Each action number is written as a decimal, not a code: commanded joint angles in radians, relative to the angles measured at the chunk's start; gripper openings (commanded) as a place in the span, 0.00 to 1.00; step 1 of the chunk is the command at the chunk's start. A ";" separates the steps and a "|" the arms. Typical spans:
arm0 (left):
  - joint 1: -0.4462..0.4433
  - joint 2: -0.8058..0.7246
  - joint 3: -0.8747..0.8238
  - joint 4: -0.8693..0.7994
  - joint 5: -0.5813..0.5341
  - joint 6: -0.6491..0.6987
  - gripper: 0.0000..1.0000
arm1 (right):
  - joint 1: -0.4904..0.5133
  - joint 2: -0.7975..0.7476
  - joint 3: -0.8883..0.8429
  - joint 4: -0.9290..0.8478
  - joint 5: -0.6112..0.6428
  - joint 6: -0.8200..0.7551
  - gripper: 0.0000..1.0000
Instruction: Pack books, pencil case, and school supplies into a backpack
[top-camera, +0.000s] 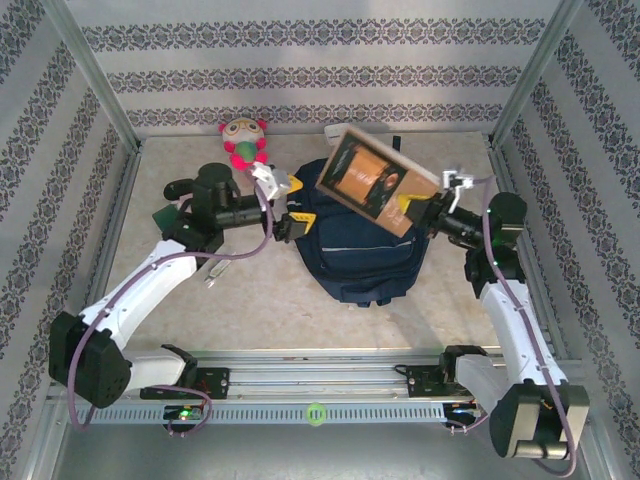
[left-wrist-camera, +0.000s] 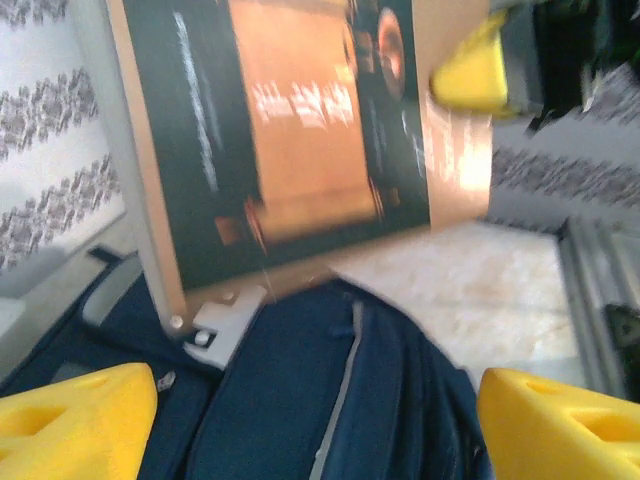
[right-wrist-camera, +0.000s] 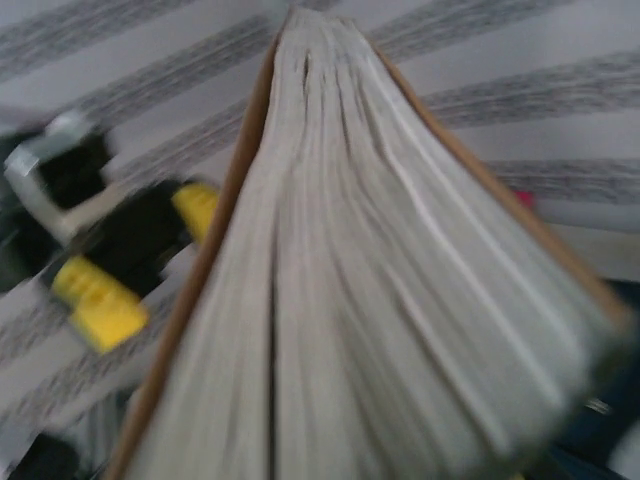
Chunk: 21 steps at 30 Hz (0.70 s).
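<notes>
The left arm (top-camera: 150, 275) reaches in over the pale marbled worktop (top-camera: 250, 300). Its jaws stand wide apart and hold nothing. In the left wrist view the yellow fingertips (left-wrist-camera: 70, 420) sit at the two bottom corners with bare space between them.

Just ahead of and below these jaws lies the large navy-blue fabric backpack with thin pale stripes (top-camera: 365, 255), flat on the worktop.

Above its far end, and between the two sets of jaws, hangs the paperback book with a dark cover, orange panel and tan border (top-camera: 372, 180). It is tilted and clear of the fabric.

The right arm (top-camera: 505, 300) carries it, with its jaws clamped on the middle of the book's right-hand short edge. From the left wrist, one of its yellow fingertips (left-wrist-camera: 475, 75) shows pressed on the tan edge. From the right wrist, the grey page edges (right-wrist-camera: 370, 300) fan straight out from the jaws.

The step in hand looks like packing the book, which is poised over the bag but not yet in it. The book hides the backpack's mouth, so I cannot tell whether it is unzipped.

The next move probably calls for the right jaws to turn the book edge-down and lower it into the opening. The free left jaws, just beside the bag's flank, could pinch the fabric and hold the mouth wide. With a grip on one short edge only, the book may swing.
</notes>
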 joint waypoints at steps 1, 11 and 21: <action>-0.092 0.079 0.039 -0.209 -0.236 0.279 0.87 | -0.100 -0.027 -0.002 -0.081 0.126 0.183 0.00; -0.295 0.403 0.119 -0.153 -0.413 0.390 0.95 | -0.283 -0.123 0.002 -0.413 0.238 0.195 0.00; -0.351 0.630 0.275 -0.120 -0.464 0.386 0.99 | -0.285 -0.164 -0.025 -0.458 0.228 0.162 0.00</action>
